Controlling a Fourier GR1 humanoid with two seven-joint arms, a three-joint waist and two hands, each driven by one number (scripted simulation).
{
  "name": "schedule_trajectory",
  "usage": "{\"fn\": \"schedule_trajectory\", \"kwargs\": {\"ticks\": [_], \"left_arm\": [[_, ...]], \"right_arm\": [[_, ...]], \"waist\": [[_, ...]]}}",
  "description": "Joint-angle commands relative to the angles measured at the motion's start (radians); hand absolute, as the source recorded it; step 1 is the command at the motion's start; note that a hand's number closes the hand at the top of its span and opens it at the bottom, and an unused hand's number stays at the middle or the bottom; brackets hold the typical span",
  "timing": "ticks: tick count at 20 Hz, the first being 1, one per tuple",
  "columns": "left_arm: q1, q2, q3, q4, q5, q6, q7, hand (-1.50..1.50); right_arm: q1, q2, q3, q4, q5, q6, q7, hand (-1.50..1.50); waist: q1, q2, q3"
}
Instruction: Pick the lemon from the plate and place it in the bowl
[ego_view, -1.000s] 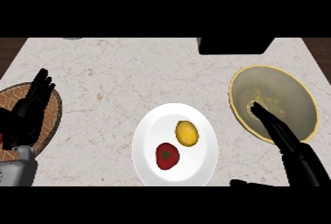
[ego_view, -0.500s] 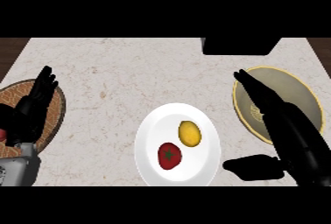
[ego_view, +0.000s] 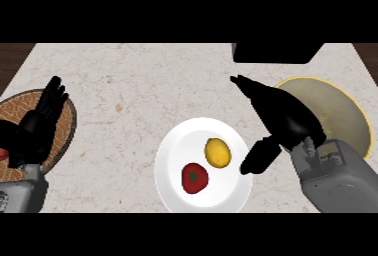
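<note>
A pale, speckled stone counter (ego_view: 133, 90) is seen. A white plate (ego_view: 177, 145) is set near its front edge, a yellow-rimmed bowl (ego_view: 336, 112) at the right edge, a round brown mat (ego_view: 15, 106) at the left, and a black box (ego_view: 277, 52) at the far edge.

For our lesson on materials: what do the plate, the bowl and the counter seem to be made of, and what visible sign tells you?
The plate is probably glazed ceramic: plain white, smooth and evenly bright. The bowl may be matte ceramic or stoneware: dull olive inside, yellow rim, no shine. The counter looks like stone, perhaps marble: pale beige with fine brown veins.
</note>
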Motion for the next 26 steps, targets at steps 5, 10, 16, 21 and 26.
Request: {"fn": "schedule_trajectory", "kwargs": {"ticks": [5, 10, 16, 21, 26], "left_arm": [[-0.002, -0.02, -0.008, 0.005, -0.024, 0.01, 0.005, 0.0], [0.032, -0.001, 0.015, -0.051, 0.004, -0.019, 0.032, 0.0], [0.008, 0.02, 0.051, -0.021, 0.015, -0.049, 0.01, 0.0], [0.038, -0.022, 0.02, -0.058, -0.021, -0.032, 0.025, 0.0], [-0.046, 0.002, 0.076, 0.074, -0.02, -0.053, -0.009, 0.0]], "right_arm": [[-0.111, 0.055, -0.001, 0.203, -0.135, 0.23, 0.067, -1.5], [-0.06, 0.105, 0.068, 0.302, -0.098, 0.222, 0.059, -1.5], [-0.078, 0.123, 0.133, 0.33, 0.094, 0.16, -0.038, -1.5], [-0.01, 0.154, 0.143, 0.35, 0.242, 0.113, -0.126, -1.5], [-0.032, 0.208, 0.059, 0.437, 0.247, 0.179, -0.154, -1.5]], "waist": [[-0.012, -0.002, 0.001], [-0.01, -0.004, 0.001], [-0.015, -0.003, 0.001], [-0.016, -0.003, 0.002], [-0.018, -0.001, 0.001]]}}
